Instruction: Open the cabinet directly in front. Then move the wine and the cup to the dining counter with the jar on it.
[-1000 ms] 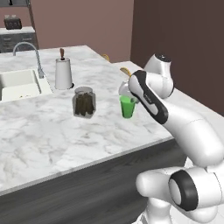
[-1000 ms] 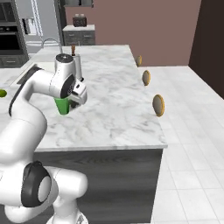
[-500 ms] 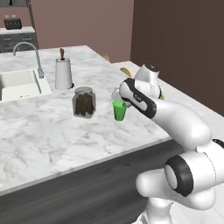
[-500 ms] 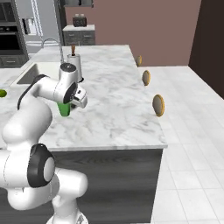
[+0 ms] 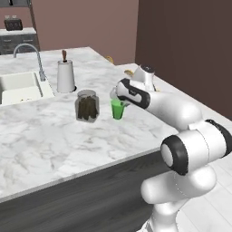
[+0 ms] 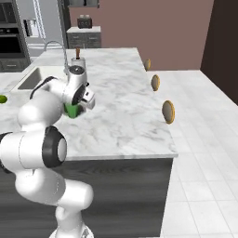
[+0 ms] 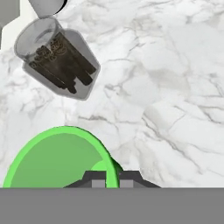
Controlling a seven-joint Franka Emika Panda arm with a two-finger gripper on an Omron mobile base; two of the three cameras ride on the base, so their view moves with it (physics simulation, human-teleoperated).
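The arm reaches out low over the dining counter (image 5: 41,136), and the gripper (image 7: 112,178) has its two fingers pinched on the rim of the cup (image 5: 118,109), one fingertip (image 7: 97,178) inside the green wall and the other outside it. From the hand view the cup's open mouth (image 7: 61,159) lies right under the hand, its near edge caught between the dark tips, with the marble top spreading away beyond it.

In the left base view the cup stands upright at the counter's surface, just beside the jar (image 5: 87,106), which sits a little toward the sink (image 5: 20,87); whether the cup's base actually touches the marble I cannot tell. The jar has a clear glass top and dark sticks inside (image 7: 59,61). Behind the jar, near the sink's corner, stands a white paper-towel roll (image 5: 65,75) on its holder, and the curved tap (image 5: 34,56) arches over the basin.

From the right base view the cup (image 6: 72,110) peeks out green below the hand, partly hidden by the wrist, well in from the counter's near edge (image 6: 125,153). Round stools (image 6: 168,111) line the far side of the island, and a small lime (image 6: 3,98) lies at the left edge.
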